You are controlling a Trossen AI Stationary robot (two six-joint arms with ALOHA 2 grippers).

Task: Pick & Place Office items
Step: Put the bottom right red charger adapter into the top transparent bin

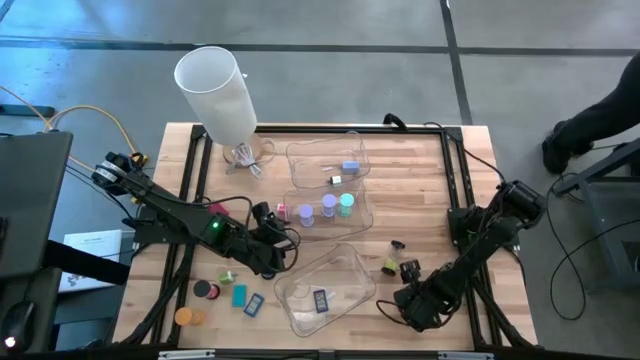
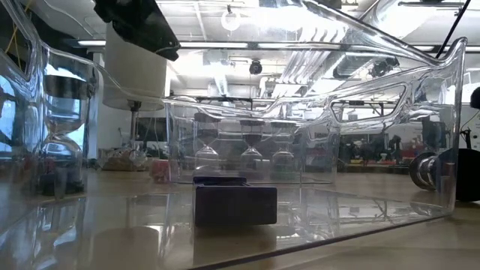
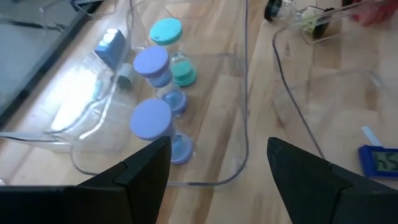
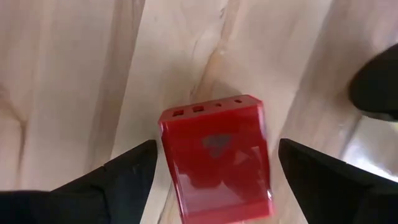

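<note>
Fingers of the left gripper (image 3: 217, 168) are spread open and hold nothing. They hang over the table (image 1: 420, 190), just short of the rim of the middle tray (image 1: 366, 210). Past the fingertips, inside that tray, lie two lilac timers (image 3: 152, 118) and a teal timer (image 3: 168, 32). A small blue block (image 3: 111, 46) sits farther off in the far tray (image 1: 298, 158). Off to one side of the fingers, inside the near tray (image 1: 345, 258), lies a flat blue rectangle (image 3: 380, 160). In the high view, in front and to the left of the left fingers, more small things lie on the table: a black cylinder (image 1: 204, 289), a teal rectangle (image 1: 239, 294), a blue rectangle (image 1: 253, 305) and an orange cylinder (image 1: 184, 316). A pink piece (image 1: 282, 210) lies near the left fingers, beside the middle tray.

The right gripper (image 4: 211, 165) has its fingers spread wide too. A red block (image 4: 214, 158) sits on the table right between them, with a gap on each side, so they do not hold it. In the high view this gripper is low at the near right part of the table, with one small black-capped timer (image 1: 400, 262) close by.

A big white lamp shade (image 1: 218, 85) stands at the far left corner.
</note>
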